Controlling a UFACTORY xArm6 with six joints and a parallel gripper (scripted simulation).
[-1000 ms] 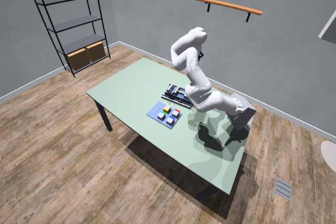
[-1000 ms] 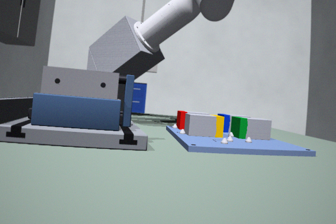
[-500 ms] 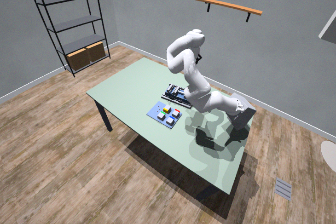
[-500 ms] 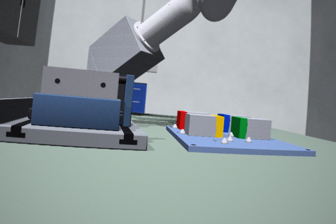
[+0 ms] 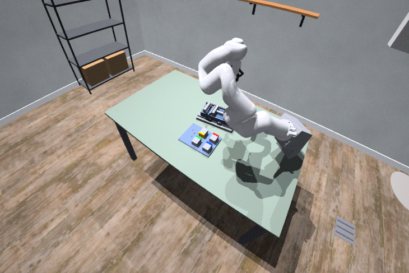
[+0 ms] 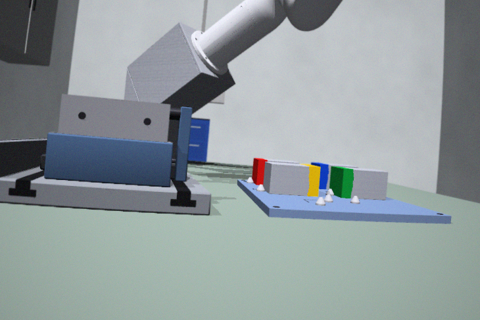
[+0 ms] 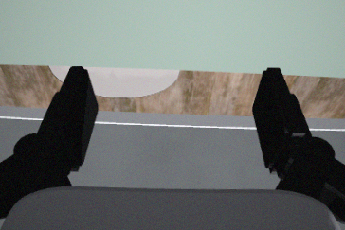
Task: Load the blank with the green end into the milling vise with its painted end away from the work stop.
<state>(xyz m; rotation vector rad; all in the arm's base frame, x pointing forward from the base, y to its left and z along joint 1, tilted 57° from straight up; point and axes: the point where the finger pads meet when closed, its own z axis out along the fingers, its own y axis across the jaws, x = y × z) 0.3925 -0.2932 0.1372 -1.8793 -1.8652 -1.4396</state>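
The blank with the green end (image 5: 196,140) (image 6: 369,183) lies on the blue infeed plate (image 5: 185,138) (image 6: 360,212), next to the blanks with a yellow end (image 5: 203,133) (image 6: 290,179), a red end (image 5: 213,138) (image 6: 259,171) and a blue end (image 5: 207,147) (image 6: 320,175). The vise (image 5: 212,110) (image 6: 108,160) stands on its raised plate (image 6: 120,198) beside the infeed plate; no blank shows in it, though the arm hides part of it in the top view. My gripper (image 7: 174,87) is open and empty, high above the table's far side, away from the blanks. The exterior view shows only a fingertip of it.
The green table (image 5: 160,99) (image 6: 160,256) (image 7: 190,25) carries the plate, the vise and the arm's grey base (image 5: 294,137) (image 6: 168,64). The arm's elbow stands above the vise in the top view. White cone pins (image 6: 320,201) stand on the infeed plate beside the blanks.
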